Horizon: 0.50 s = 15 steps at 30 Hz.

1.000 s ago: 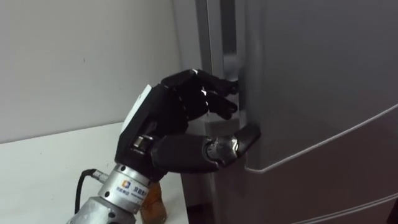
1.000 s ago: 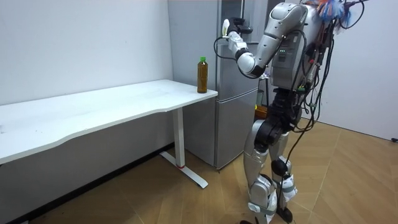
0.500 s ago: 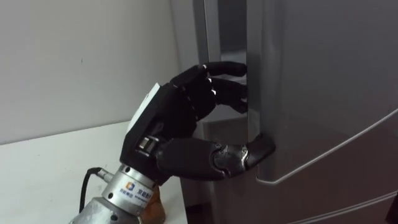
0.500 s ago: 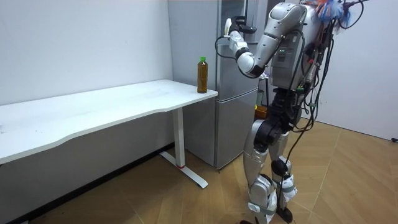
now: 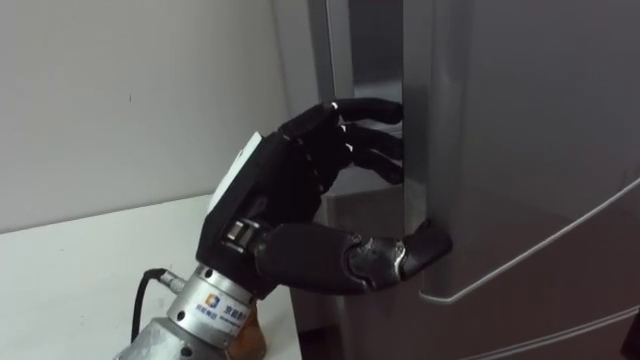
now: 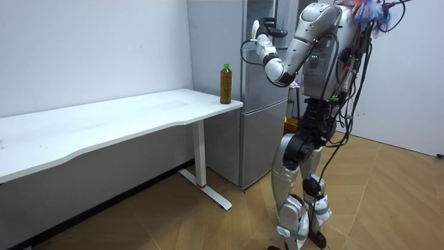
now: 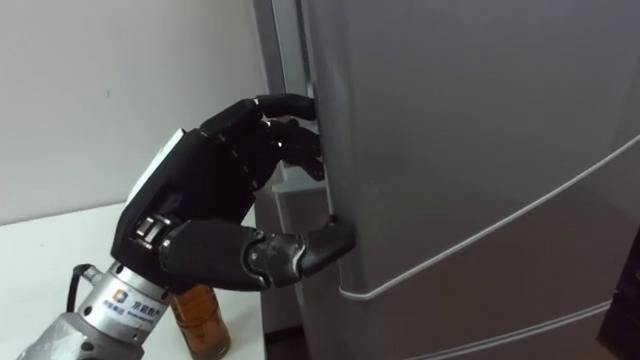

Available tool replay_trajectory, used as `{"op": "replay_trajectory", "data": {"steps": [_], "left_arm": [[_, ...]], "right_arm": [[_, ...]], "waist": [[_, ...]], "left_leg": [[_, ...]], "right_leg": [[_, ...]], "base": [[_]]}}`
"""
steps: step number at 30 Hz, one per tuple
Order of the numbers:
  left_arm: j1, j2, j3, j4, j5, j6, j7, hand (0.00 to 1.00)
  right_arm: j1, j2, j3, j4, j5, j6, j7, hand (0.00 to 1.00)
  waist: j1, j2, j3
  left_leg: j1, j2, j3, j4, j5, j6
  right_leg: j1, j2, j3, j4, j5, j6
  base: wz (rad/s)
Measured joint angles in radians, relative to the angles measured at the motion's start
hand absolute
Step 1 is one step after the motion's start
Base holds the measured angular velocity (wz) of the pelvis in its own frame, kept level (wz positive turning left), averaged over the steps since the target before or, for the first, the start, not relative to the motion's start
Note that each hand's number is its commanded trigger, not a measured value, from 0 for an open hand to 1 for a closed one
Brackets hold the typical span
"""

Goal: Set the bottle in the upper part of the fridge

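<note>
Nearest, the left hand is seen open around the edge of the upper door. Its fingers are hooked behind the edge, and the thumb is pressed on the front, close to the seam above the lower door. A narrow gap is seen between the door and the cabinet. The hold is judged to be shallow. If the door is pulled at an angle, the fingertips could be slipped off the smooth metal, and the door could be drawn shut by its seal.

Just under the wrist, the bottle is stood upright on the corner of the white table, near the fridge. It could be struck by the forearm and tipped over the table's edge if the arm is lowered or swung wide.

Farther off, the robot is stood close before the fridge, so the opening door may be blocked by its own body.
</note>
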Motion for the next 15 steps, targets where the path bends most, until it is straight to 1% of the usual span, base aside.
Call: {"op": "replay_trajectory", "data": {"steps": [5,11,15], "left_arm": [[0.0,0.0,-0.009,-0.001,0.0,0.0,-0.002,0.0],[0.0,-0.002,-0.019,-0.002,-0.002,-0.005,-0.025,0.0],[0.0,-0.003,-0.024,-0.005,-0.003,-0.009,-0.058,0.0]], "right_arm": [[0.0,0.0,0.006,0.0,0.0,0.0,0.003,0.0],[0.0,0.0,0.007,0.0,0.001,0.0,0.01,0.0],[0.0,-0.001,0.008,-0.002,0.008,0.0,0.01,0.0]], "waist": [[0.0,-0.003,-0.0009],[-0.001,-0.006,-0.0018],[-0.001,-0.007,-0.003]], "left_leg": [[0.0,0.0,0.0,-0.001,0.0,0.0],[0.0,0.0,0.002,0.0,0.0,0.0],[0.0,0.0,0.005,0.0,0.0,0.0]], "right_leg": [[0.001,0.0,0.0,0.0,0.0,0.0],[0.0,0.0,0.001,0.0,0.0,0.0],[-0.001,0.0,0.008,0.0,0.0,0.0]], "base": [[0.0],[0.0],[-0.01]]}}
